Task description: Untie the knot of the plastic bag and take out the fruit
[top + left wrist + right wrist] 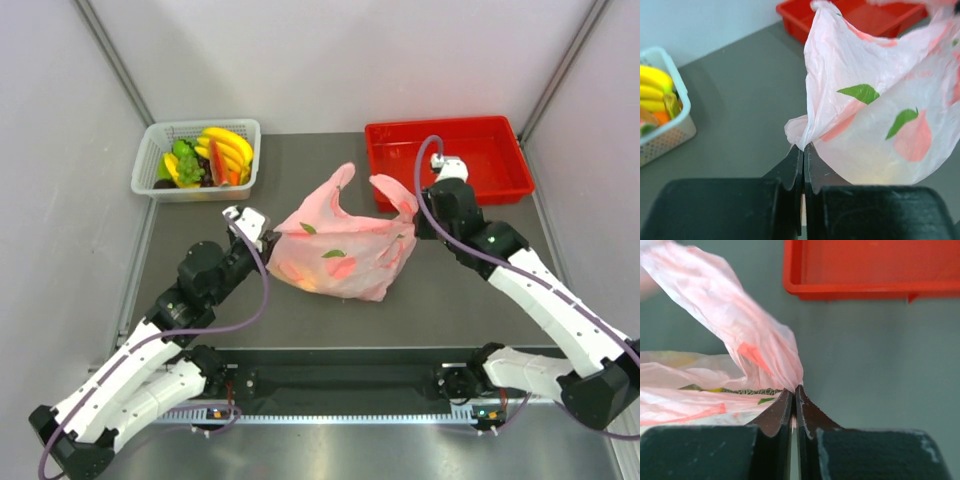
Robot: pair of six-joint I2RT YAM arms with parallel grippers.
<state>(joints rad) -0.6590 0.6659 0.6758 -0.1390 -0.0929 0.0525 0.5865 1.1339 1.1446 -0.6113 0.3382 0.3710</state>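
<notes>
The thin pink plastic bag (340, 245) in the middle of the frame is see-through, with pink-orange peach pictures and green leaves on it. At the upper right is a bright red plastic tray (480, 160), and the white plastic basket (200, 124) at the upper left holds a yellow, green and orange heap of toy food (225, 150). The flat table top (450, 300) is dark grey.

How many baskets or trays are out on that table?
2. A white basket stands at the back left, and a red tray stands at the back right. I see no sign of another one hidden behind the bag or the arms.
</notes>
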